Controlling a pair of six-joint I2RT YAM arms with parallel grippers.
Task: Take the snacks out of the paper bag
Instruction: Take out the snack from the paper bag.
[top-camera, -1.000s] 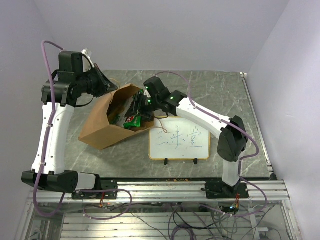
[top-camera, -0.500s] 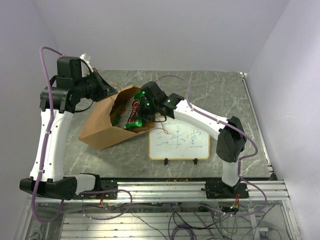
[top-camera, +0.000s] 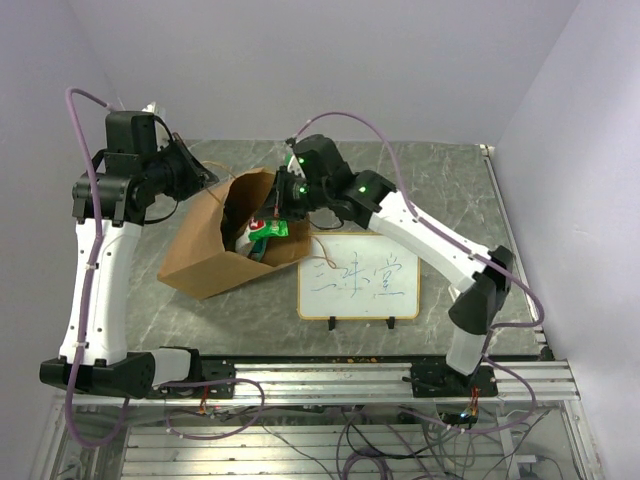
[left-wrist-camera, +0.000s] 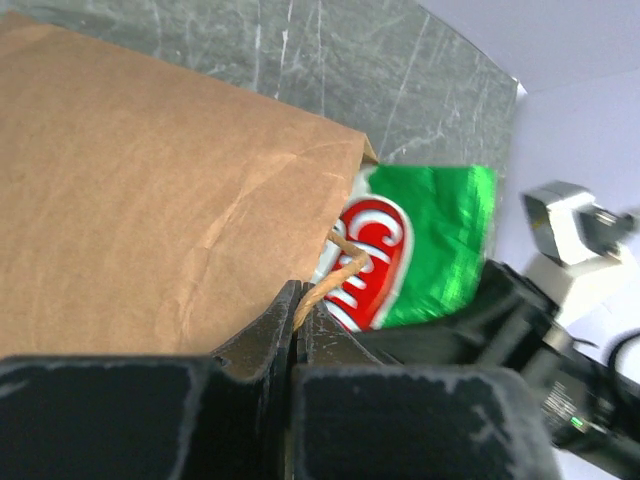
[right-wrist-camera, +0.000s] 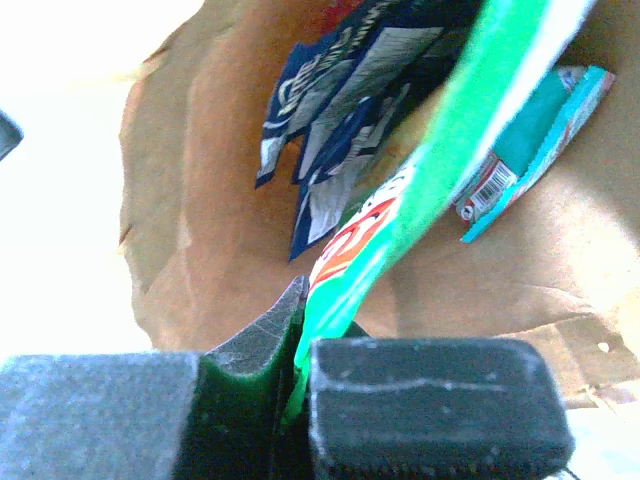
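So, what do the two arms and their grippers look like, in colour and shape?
The left arm and the right arm have white links between bulky black joints. A thin purple cable loops along each. Small green lights glow on the right arm. The left gripper and the right gripper each have two tapered black fingers with ribbed inner faces.

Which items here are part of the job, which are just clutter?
Job: paper bag, its string handle pinched by the left gripper; green chip bag, clamped in the right gripper; dark blue wrappers and a teal packet inside the bag.
Lying about: whiteboard.
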